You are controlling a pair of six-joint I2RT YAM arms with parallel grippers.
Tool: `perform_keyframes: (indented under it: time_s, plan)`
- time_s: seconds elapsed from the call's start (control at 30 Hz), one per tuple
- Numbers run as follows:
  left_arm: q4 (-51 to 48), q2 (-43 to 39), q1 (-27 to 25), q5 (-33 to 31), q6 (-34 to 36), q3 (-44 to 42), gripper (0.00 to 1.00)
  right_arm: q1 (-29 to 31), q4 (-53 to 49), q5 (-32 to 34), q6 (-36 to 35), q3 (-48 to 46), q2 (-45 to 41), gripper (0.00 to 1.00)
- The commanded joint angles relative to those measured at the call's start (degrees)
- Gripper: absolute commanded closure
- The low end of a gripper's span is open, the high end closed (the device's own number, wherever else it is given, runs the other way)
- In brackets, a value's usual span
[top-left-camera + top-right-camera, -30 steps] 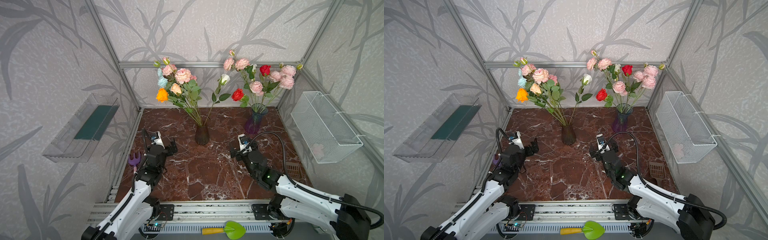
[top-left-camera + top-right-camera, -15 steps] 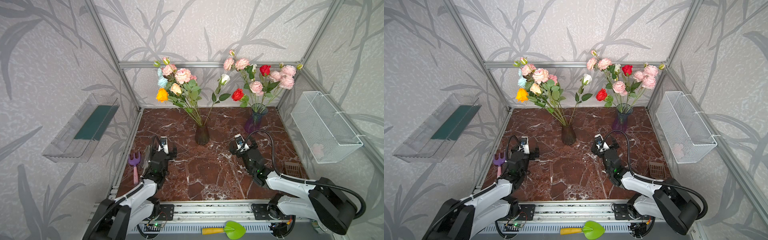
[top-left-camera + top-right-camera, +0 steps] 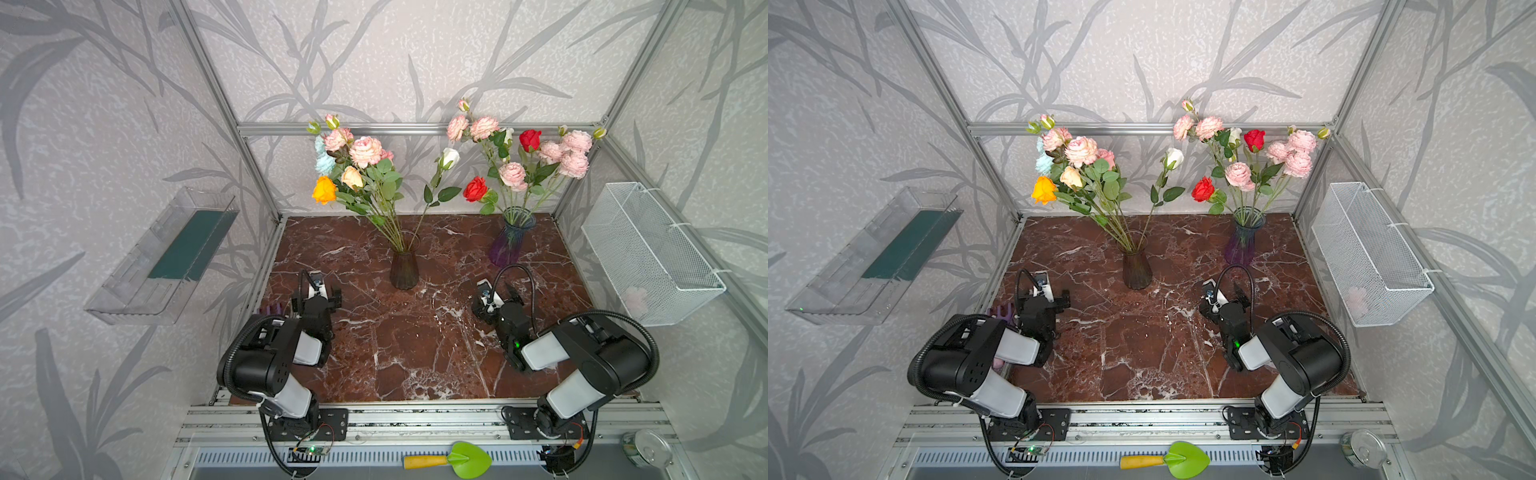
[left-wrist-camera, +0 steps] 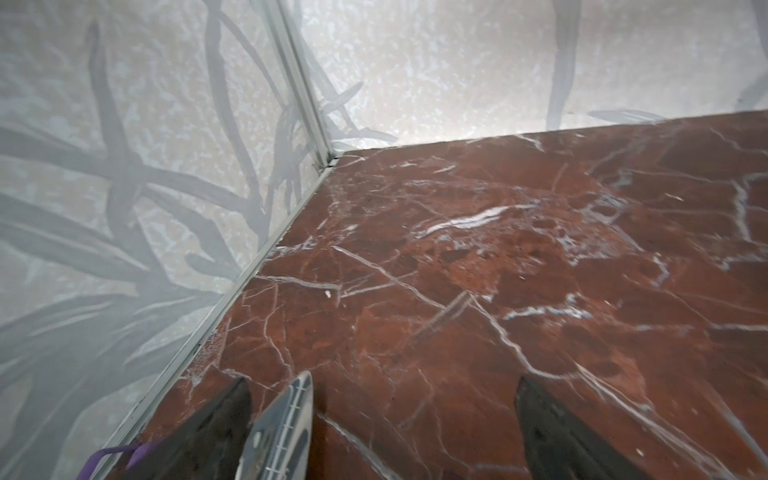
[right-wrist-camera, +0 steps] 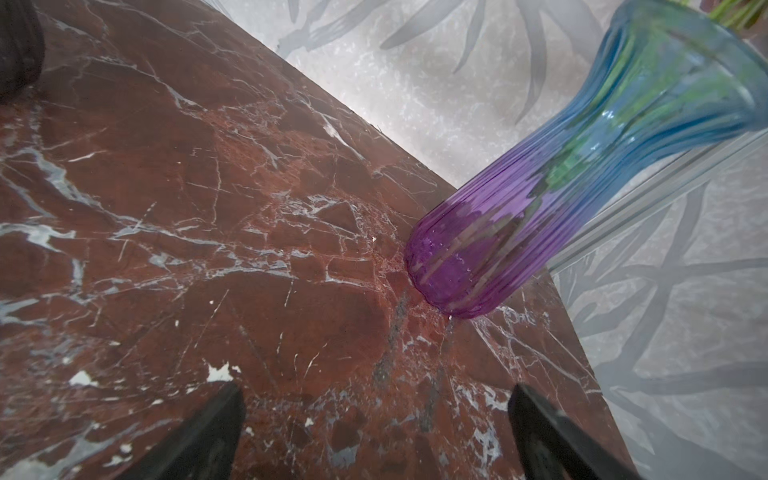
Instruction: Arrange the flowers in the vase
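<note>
Left gripper (image 3: 316, 296): jaws spread wide, empty, low over red-brown veined marble tabletop (image 3: 415, 345). Right gripper (image 3: 495, 298): likewise wide apart, empty. Long green-stemmed artificial flowers (image 3: 365, 166), pink, red, white, orange, pale-blue blooms, stood in two vases: dark brown ribbed glass vase (image 3: 404, 270) ahead, between both grippers; purple-to-blue fluted glass vase (image 5: 498, 232) just ahead of right gripper, clear of its fingers

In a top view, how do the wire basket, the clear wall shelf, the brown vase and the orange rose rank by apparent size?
1. wire basket and clear wall shelf: alike, no ranking.
2. brown vase.
3. orange rose.
</note>
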Motion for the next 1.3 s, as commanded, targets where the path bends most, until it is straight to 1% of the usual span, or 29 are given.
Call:
perform_keyframes:
  time_s: [0.0, 0.03, 0.13, 0.23, 0.33, 0.37, 0.47, 0.5, 0.53, 0.57, 1.17, 1.27]
  plan:
    - [-1.3, -0.5, 0.5, 4.5, -2.7, 2.2, 0.01, -1.5, 8.6, 2.6, 4.4, -0.8, -1.1, 0.01]
    - [-4.2, -1.1, 0.9, 5.5, -2.8, 3.2, 0.01, -2.2, 8.6, 2.6, 5.8, -1.4, -1.6, 0.01]
    - [-4.8, -0.3, 1.7, 6.4, -2.8, 4.2, 0.01, -5.8, 8.6, -1.8, 9.6, -2.8, -2.2, 0.01]
    - [-8.9, -1.0, 2.6, 7.7, -3.9, 5.8, 0.01, -9.2, 8.7, -5.6, 12.7, -1.7, 0.3, 0.01]
    - [-10.7, -1.2, 3.0, 6.6, -4.9, 6.7, 0.01, -10.1, 8.1, -5.0, 12.9, 0.8, 2.5, 0.01]
    - [-10.9, -1.2, 3.0, 6.5, -4.9, 6.7, 0.01, -10.2, 6.1, -3.0, 13.9, 1.6, 2.1, 0.01]
    - [-10.8, -1.2, 3.0, 6.5, -5.0, 6.6, 0.01, -12.2, -6.0, -3.1, 16.8, 6.3, -0.4, 0.01]
    - [-10.8, -1.1, 3.1, 6.4, -5.0, 6.6, 0.01, -13.8, -10.9, -4.9, 18.5, 8.2, -1.1, 0.01]
    - [-10.7, -1.2, 3.1, 6.5, -5.0, 6.6, 0.01, -16.0, -13.4, -7.8, 20.7, 8.8, -1.8, 0.01]
    - [-10.7, -1.2, 3.1, 6.5, -4.9, 6.6, 0.01, -17.9, -13.8, -10.7, 22.4, 8.3, -2.5, 0.01]
    - [-10.8, -1.1, 3.1, 6.5, -5.0, 6.6, 0.01, -17.9, -12.3, -10.9, 21.8, 7.9, -2.1, 0.01]
    - [-10.8, -1.2, 3.1, 6.6, -5.0, 6.6, 0.01, -17.8, -13.4, -12.7, 20.9, 8.6, -2.2, 0.01]
